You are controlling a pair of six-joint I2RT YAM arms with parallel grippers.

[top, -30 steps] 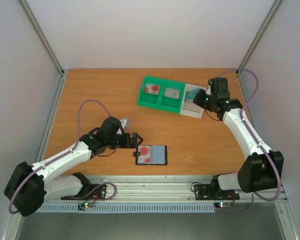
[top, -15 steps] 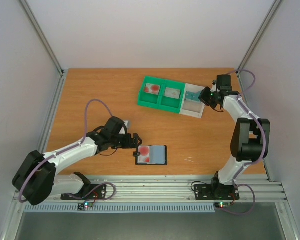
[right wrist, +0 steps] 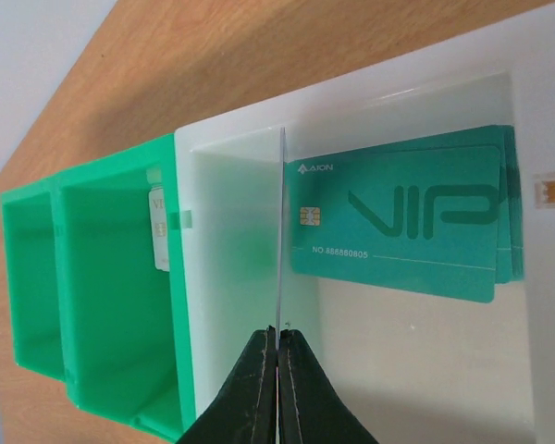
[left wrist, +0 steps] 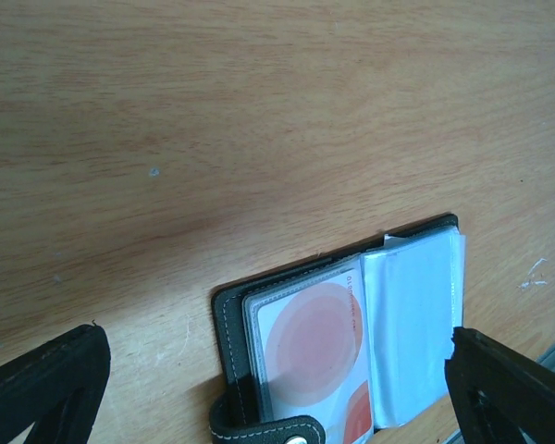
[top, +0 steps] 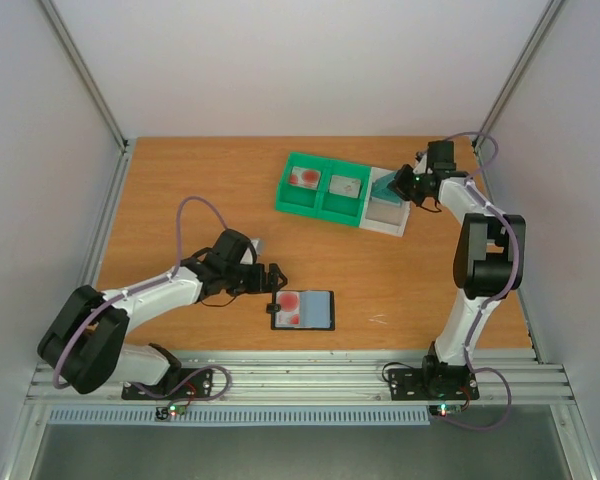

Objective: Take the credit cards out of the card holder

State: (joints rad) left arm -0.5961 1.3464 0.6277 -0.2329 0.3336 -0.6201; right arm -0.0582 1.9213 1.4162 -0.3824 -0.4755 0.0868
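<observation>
The black card holder [top: 303, 310] lies open on the table near the front. A whitish credit card with red marks [left wrist: 319, 342] sits under its clear left sleeve; the right sleeve [left wrist: 412, 324] looks pale and blank. My left gripper [top: 273, 280] is open just left of the holder, and in the wrist view its fingers [left wrist: 46, 388] stand wide on either side of it. My right gripper [right wrist: 278, 335] is shut on a thin card [right wrist: 281, 231], seen edge-on over the white tray [right wrist: 231, 277]. Teal cards [right wrist: 407, 222] lie in that tray.
A green compartment tray [top: 325, 188] stands at the back, touching the white tray [top: 385, 215] on its right. It holds a whitish-red card [top: 304, 178] and a grey card [top: 345, 186]. Frame posts rise at the back corners.
The right arm has folded back and lowered its gripper, with the card, over the white tray. The left gripper has hardly moved.
</observation>
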